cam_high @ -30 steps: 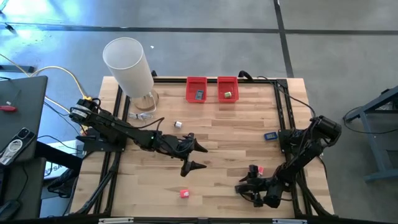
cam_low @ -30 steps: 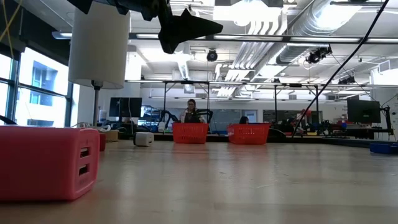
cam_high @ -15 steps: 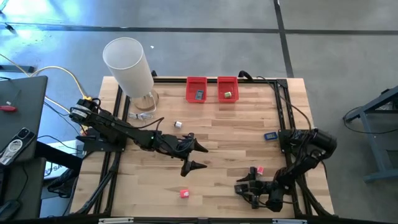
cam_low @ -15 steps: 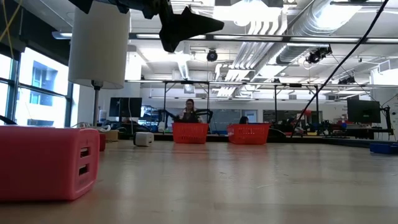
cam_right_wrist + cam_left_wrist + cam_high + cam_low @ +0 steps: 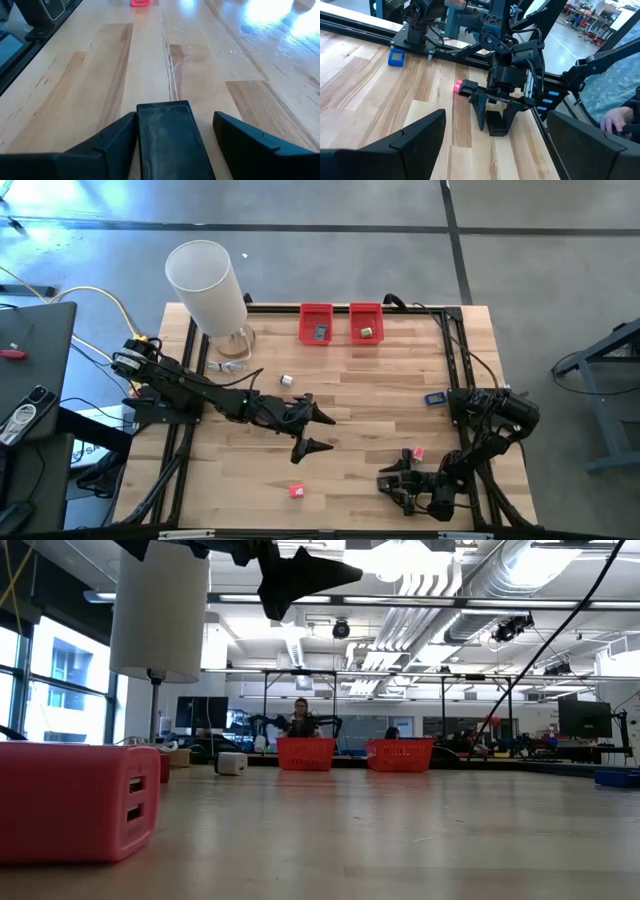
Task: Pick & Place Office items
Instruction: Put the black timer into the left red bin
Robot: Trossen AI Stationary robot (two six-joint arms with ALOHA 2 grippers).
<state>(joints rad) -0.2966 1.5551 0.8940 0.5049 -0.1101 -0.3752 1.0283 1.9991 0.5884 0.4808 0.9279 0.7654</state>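
Note:
My right gripper [image 5: 395,485] is open low over the table's near right part. A flat black piece [image 5: 170,135] lies on the wood between its fingers; it also shows in the left wrist view [image 5: 497,124]. A pink-red piece [image 5: 418,452] lies just beyond it. My left gripper [image 5: 328,433] is open and empty, held above the table's middle. A red piece [image 5: 296,491], a white piece [image 5: 286,380] and a blue piece [image 5: 434,398] lie loose on the table. My right gripper's fingers point down and stand on either side of the black piece's long sides. One finger [image 5: 117,132] lies close against one side. I cannot tell whether it touches. The piece lies flat on the table.
Two red bins [image 5: 316,325] [image 5: 366,323] stand at the far edge, one with a grey piece and one with a green piece. A tall white cylinder [image 5: 205,285] stands at the far left. Black rails [image 5: 455,350] run along both table sides.
My right arm's elbow has drawn in toward the table's near edge, while its gripper has stayed almost in place over the black piece.

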